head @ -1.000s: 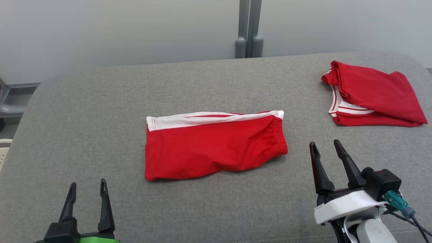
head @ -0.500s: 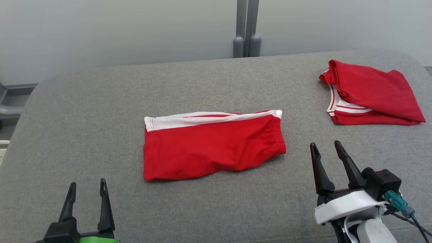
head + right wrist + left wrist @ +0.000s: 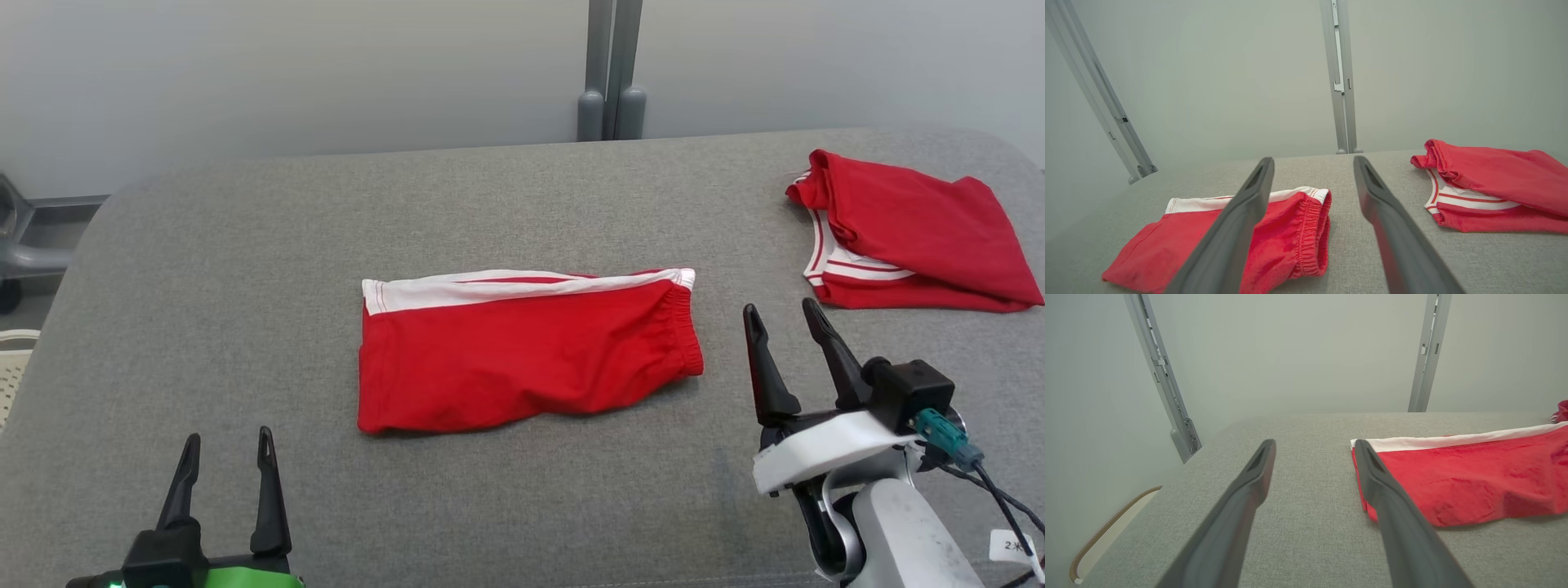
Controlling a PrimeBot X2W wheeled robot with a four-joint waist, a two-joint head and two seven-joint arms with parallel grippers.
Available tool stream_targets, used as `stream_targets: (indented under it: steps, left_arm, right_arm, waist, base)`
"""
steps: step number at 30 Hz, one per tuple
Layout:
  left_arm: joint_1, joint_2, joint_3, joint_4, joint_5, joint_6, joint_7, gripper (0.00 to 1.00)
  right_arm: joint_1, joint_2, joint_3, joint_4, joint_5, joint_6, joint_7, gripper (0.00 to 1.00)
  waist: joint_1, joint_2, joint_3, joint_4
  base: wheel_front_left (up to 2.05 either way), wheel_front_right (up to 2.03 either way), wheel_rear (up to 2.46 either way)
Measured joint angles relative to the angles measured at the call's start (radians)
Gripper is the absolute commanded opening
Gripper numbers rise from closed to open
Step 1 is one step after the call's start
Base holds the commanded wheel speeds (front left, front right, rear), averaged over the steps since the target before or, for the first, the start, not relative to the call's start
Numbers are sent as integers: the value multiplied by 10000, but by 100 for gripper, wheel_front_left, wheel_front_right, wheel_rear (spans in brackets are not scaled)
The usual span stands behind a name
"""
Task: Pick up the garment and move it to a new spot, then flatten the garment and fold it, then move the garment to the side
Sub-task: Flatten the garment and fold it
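Red shorts (image 3: pixel 522 351) folded flat mid-bench (image 3: pixel 204 269), left jaws wide and empty at their 7 o'clock, right jaws likewise at 4 (staged for the side move, I'd guess), second red garment (image 3: pixel 914 233) parked at 2.

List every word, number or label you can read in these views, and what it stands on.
white tag beside the right arm's cable: dark print, perhaps starting "2", too small and partly covered by the cable to read.
red shorts: no lettering visible.
red top: no lettering visible.
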State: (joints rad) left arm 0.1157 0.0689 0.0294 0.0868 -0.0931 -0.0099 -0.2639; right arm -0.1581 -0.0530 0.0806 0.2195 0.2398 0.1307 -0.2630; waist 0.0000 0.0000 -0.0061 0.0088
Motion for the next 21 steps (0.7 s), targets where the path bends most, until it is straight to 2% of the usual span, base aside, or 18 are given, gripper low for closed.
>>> stream_targets:
  steps: [9, 21]
  left_arm:
    - [-302, -67, -376, 174, 63, -174, 0, 100]
    - [-912, -132, -986, 376, 73, -337, 0, 100]
  right_arm:
    - [-1674, -40, -71, 3089, 44, 0, 33, 100]
    - [-3709, -173, -523, 6475, -10, 0, 4, 100]
  waist:
    - [0, 0, 72, 507]
    - [0, 0, 719, 1374]
  base:
    - [0, 0, 0]
    - [0, 0, 0]
